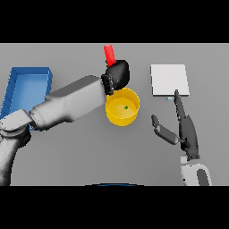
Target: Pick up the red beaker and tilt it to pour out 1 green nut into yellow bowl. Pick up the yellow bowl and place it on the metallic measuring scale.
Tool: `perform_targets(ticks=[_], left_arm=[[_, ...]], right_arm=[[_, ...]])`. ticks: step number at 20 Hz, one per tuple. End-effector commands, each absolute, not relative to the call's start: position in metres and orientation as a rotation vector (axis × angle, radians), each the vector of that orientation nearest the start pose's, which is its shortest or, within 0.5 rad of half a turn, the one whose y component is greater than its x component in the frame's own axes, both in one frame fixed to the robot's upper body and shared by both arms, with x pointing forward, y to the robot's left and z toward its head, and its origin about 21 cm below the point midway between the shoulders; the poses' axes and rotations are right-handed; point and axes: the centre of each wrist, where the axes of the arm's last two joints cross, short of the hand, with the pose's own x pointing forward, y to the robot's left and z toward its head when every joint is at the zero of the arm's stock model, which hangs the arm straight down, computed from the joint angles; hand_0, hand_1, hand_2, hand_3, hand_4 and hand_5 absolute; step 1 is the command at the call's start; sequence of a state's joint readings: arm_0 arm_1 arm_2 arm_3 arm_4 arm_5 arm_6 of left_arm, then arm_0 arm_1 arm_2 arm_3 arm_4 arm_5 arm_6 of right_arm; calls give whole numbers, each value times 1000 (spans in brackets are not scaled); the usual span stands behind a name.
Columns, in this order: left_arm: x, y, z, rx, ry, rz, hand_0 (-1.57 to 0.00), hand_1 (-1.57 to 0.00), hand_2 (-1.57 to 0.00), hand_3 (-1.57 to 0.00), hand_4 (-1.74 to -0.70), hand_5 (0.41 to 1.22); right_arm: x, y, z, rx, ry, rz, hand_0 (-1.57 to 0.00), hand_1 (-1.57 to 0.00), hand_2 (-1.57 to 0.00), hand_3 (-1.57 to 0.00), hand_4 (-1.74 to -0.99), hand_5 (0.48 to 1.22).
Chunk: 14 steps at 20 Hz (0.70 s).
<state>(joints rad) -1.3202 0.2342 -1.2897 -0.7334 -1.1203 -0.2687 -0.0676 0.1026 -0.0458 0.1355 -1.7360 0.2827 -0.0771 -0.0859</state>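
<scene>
The red beaker (pixel 108 54) sticks up and a little to the left out of my left hand (pixel 117 74), whose fingers are curled round it just beyond the yellow bowl (pixel 115 116). Only the beaker's upper part shows above the hand. The bowl stands on the table in the middle, and one small green nut (pixel 126 107) lies inside it. The metallic measuring scale (pixel 169 79) is a pale square plate at the back right. My right hand (pixel 185 127) is to the bowl's right, fingers straight and pointing toward the scale, thumb spread left, holding nothing.
A blue bin (pixel 22 91) stands at the left edge, partly behind my left forearm (pixel 71 103), which crosses the table from the left toward the bowl.
</scene>
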Motion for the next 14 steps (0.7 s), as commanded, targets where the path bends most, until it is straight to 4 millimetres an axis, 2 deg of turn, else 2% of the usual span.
perform_targets(ticks=[1, 4, 8, 13, 14], left_arm=[[400, 25, 110, -1305, 809, 2583, -1571, -1571, -1571, -1571, -1731, 1221], [397, 12, 114, -1291, 748, 2520, -1571, -1571, -1571, -1571, -1725, 1221], [399, 5, 124, -1285, 686, 2469, -1571, -1571, -1571, -1571, -1721, 1221], [424, 9, 199, -1466, 670, 2368, -1571, -1571, -1571, -1571, -1725, 1221], [431, 15, 218, -1509, 715, 2370, -1571, -1571, -1571, -1365, -1728, 1221]], right_arm=[[221, -216, 16, -238, -1728, 273, 1, 1, 1, 1, -1159, 632], [221, -214, 12, -247, -1718, 270, 1, 1, 1, 1, -1155, 637], [220, -220, 13, -221, -1741, 246, 1, 1, 1, 1, -1152, 635], [220, -213, 11, -204, -1755, 261, 1, 1, 1, 1, -1154, 654], [221, -217, 12, -216, -1757, 265, 1, 1, 1, 1, -1156, 659]])
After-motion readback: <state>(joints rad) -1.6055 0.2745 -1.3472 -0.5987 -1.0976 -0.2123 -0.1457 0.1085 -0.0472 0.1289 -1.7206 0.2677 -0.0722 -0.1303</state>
